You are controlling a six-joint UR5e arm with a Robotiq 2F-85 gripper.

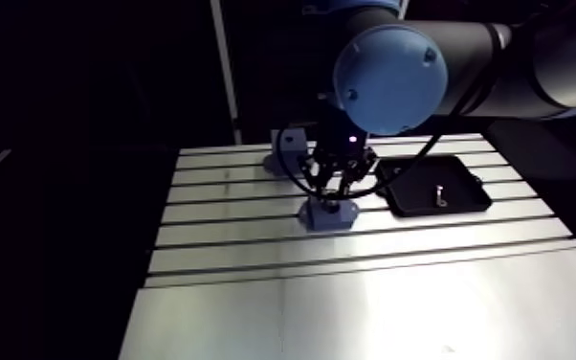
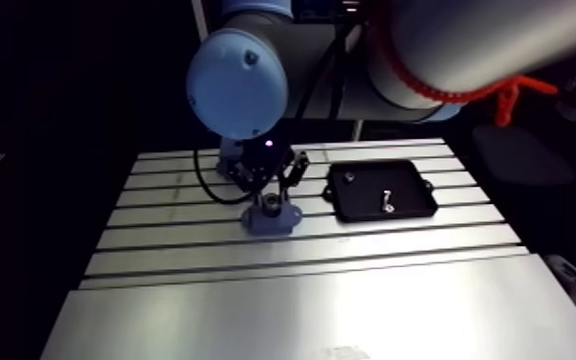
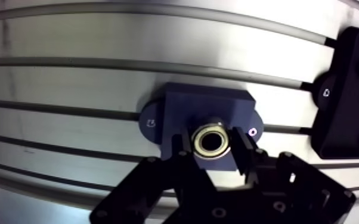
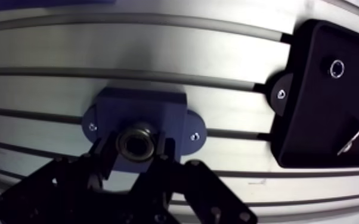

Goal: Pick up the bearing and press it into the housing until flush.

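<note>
The gripper (image 3: 213,145) clamps the bearing (image 4: 136,142) between its fingers (image 3: 243,152) (narrow opening), directly over the blue housing (image 3: 209,106) on the table (image 3: 98,83). A black tray (image 4: 313,119) lies beside the housing, apart.

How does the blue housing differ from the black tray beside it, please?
The housing is blue and blocky; the tray is black, wider and shallow. The housing lies under the tool, which grips the bearing over it; the tray sits off to the side holding a small ring and a metal piece. Both rest on the slotted table.
</note>
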